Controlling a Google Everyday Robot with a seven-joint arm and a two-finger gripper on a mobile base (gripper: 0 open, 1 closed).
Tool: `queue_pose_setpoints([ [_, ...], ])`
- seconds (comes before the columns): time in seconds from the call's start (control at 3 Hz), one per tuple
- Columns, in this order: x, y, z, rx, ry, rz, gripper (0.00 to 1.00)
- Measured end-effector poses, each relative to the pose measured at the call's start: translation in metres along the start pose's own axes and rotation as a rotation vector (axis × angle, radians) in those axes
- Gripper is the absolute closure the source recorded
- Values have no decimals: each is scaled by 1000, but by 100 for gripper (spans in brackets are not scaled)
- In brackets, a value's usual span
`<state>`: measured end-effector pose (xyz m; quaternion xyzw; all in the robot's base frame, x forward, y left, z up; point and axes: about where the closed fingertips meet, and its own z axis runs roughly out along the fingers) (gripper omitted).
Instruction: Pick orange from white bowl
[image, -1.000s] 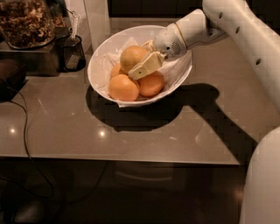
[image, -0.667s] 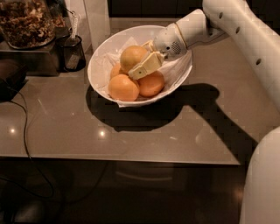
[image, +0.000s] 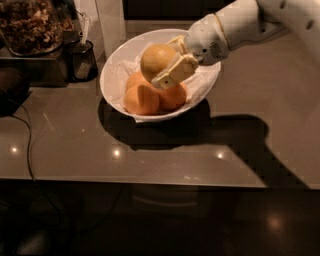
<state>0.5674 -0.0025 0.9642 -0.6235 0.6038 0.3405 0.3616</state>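
One gripper (image: 165, 62): on the end of the white arm (image: 235, 25), reaching in from the right, over the middle of the bowl (image: 109, 82)
Jaws: closed around the orange (image: 156, 60), one on its near lower right side, the other mostly hidden behind its far side
Fingers (image: 172, 74): cream, the near one slanting down to the left across the front of the orange
Orange: pale yellow-orange, held at the top of the pile inside the bowl; whether it touches the fruit beneath cannot be told
Bowl: white, wide, on the counter (image: 240, 145), midway across and toward the back
Paper (image: 202, 80): white, crumpled, lining the bowl, showing on the right side and at the front edge
Three fruits (image: 141, 100): deeper orange, packed together in the bowl under and in front of the held one
Counter: grey-brown, glossy, the arm's shadow across its right side
Cup (image: 82, 60): black mesh, just left of the bowl
Jar (image: 30, 25): clear, filled with brown pieces, far left at the back
Cable (image: 27, 145): dark, along the counter's left side
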Motion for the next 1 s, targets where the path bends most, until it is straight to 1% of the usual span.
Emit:
queue_pose_setpoints([
  [0.33, -11, 42, -22, 93, -21, -23, 100],
  [0.67, -17, 61, -30, 142, -38, -33, 100],
  [1.0, -15, 62, -28, 142, -38, -33, 100],
])
